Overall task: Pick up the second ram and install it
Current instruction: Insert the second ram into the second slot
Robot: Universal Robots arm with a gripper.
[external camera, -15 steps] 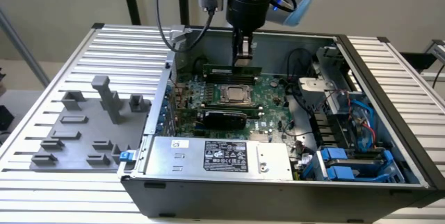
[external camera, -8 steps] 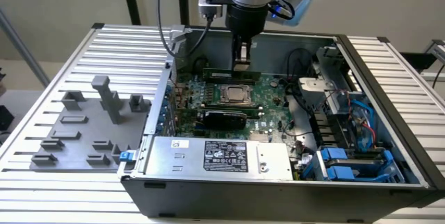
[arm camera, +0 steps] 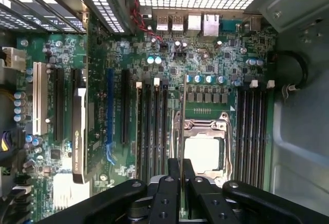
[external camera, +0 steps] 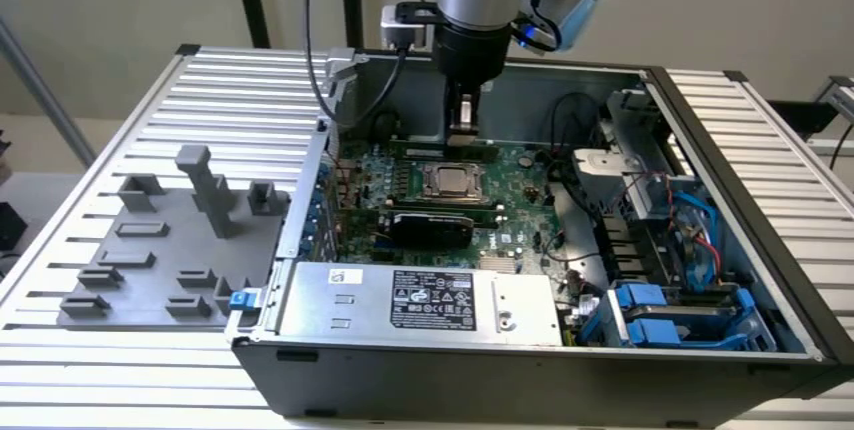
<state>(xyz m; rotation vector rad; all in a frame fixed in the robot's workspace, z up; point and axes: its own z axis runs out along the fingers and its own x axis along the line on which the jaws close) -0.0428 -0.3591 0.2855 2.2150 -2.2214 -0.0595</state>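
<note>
**Slatted bench, open case, stick in my grip**

Ribbed metal table (external camera: 747,130) carries the open computer case (external camera: 534,370), and I hang inside it over the green motherboard (arm camera: 169,59). To seat this well, I judge the stick must run parallel to a memory slot (arm camera: 146,131) and sit square over it with the notch matched. It should go down straight under even pressure so both white end latches (arm camera: 157,81) close; any tilt risks jamming one end.

My gripper (arm camera: 181,183) is clamped tight on the second ram (arm camera: 183,116), held edge-on as a thin line between my fingers (arm camera: 168,193). It hangs above the board between the slot bank and the CPU socket (arm camera: 203,154), just beside the nearest slot. As far as I can tell, it is not yet in one.
</note>
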